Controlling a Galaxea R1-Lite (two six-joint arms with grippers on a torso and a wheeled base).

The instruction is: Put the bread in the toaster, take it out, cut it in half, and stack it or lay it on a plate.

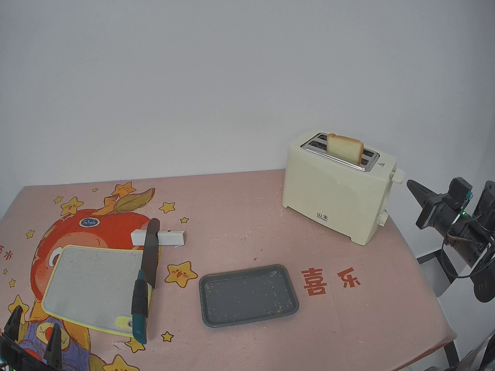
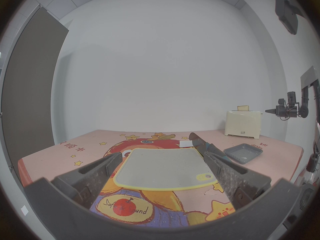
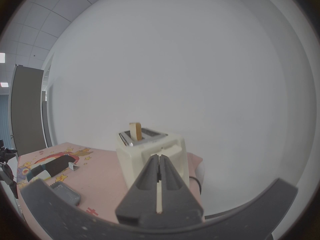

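A slice of bread (image 1: 345, 148) stands upright in the near slot of the cream toaster (image 1: 335, 189) at the table's back right, half of it sticking out. The bread (image 3: 135, 131) and toaster (image 3: 150, 157) also show in the right wrist view. My right gripper (image 3: 159, 159) is shut and empty, held off the table's right edge, pointing at the toaster's lever end; it appears as right gripper (image 1: 415, 187) in the head view. My left gripper (image 2: 163, 159) stands open at the front left corner, before the cutting board (image 2: 163, 167). A knife (image 1: 144, 279) lies along the board's right edge.
A grey tray (image 1: 248, 294) sits in the middle front of the pink table (image 1: 247, 217). A small white block (image 1: 158, 237) props the knife blade behind the cutting board (image 1: 93, 287). A wall runs close behind the table.
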